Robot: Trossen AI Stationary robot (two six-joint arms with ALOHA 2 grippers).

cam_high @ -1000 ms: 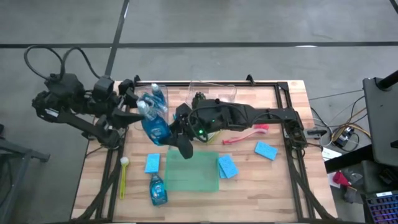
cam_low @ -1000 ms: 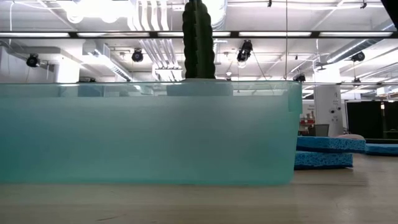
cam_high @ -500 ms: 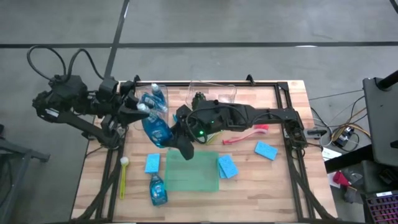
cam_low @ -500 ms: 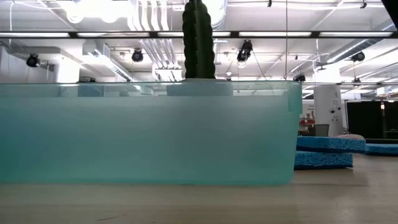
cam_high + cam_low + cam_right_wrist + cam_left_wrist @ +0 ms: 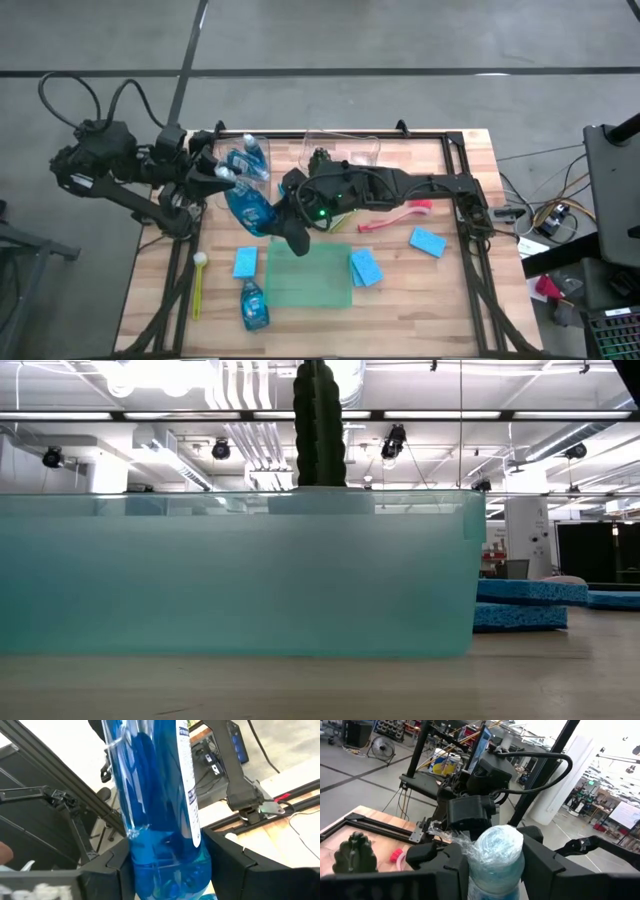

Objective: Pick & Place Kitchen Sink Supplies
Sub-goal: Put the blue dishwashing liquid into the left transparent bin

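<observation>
Since a second ago we see the left gripper [image 5: 222,176] has closed in on the cap end of the soap bottle [image 5: 250,205], which the right gripper [image 5: 283,207] keeps held above the desk [image 5: 440,300].

Near edge first: a second soap bottle [image 5: 253,306] lies flat by the front, with the yellow brush [image 5: 198,284] to its left. Just behind, the green mat [image 5: 309,276] sits between blue sponges, one [image 5: 245,262] on its left and two stacked on its right; a fourth sponge [image 5: 427,241] lies further right.

Mid-desk, the right gripper clamps the bottle's blue body, fingers [image 5: 235,865] on both sides in the right wrist view. Left wrist view shows the left gripper's fingers [image 5: 547,867] pressed against the white cap [image 5: 499,842] from either side, so both grippers grip one bottle.

Pink brush [image 5: 395,215] lies just in front of the right arm. Far back, two more bottles in a clear container [image 5: 342,148], and another clear container. The cactus [image 5: 354,854] shows in the left wrist view.
</observation>
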